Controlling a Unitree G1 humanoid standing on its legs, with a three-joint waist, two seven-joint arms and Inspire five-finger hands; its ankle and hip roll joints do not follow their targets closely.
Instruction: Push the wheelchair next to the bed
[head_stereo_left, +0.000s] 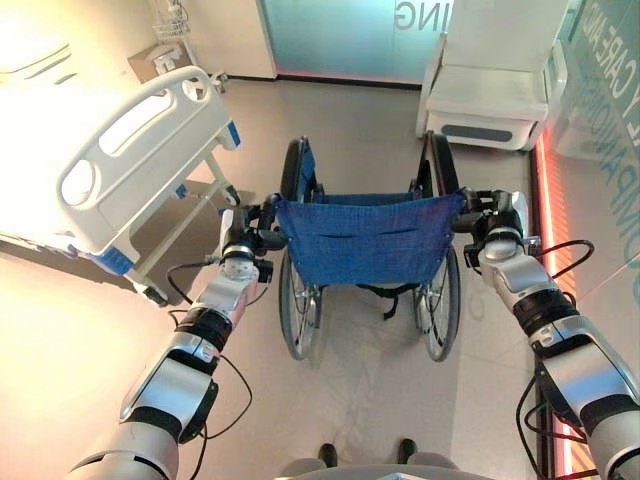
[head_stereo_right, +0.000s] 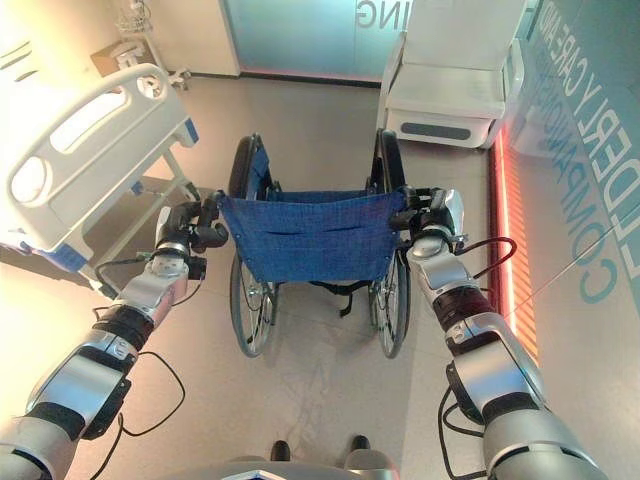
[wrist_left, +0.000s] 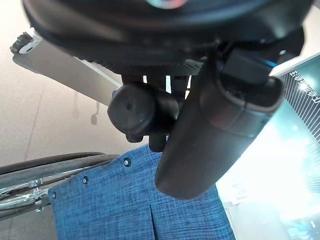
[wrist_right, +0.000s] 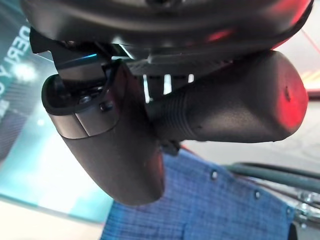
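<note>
The wheelchair (head_stereo_left: 368, 255) stood on the floor (head_stereo_left: 370, 400) straight before the robot, its blue backrest (head_stereo_left: 365, 237) facing it. The left robot hand (head_stereo_left: 252, 236) was curled around the left push handle (wrist_left: 134, 111), and the right robot hand (head_stereo_left: 490, 215) was clamped in the same way on the right push handle (wrist_right: 235, 107). The bed (head_stereo_left: 120, 160) was to the robot's left, its white footboard near the chair's left wheel (head_stereo_left: 297, 300) but still apart from it. A white armchair (head_stereo_left: 490, 90) stood further ahead on the right. I judged that the pushing step was in hand, the chair not yet beside the bed. The next move called for steering it left and forward, keeping the wheel free of the bed frame.
</note>
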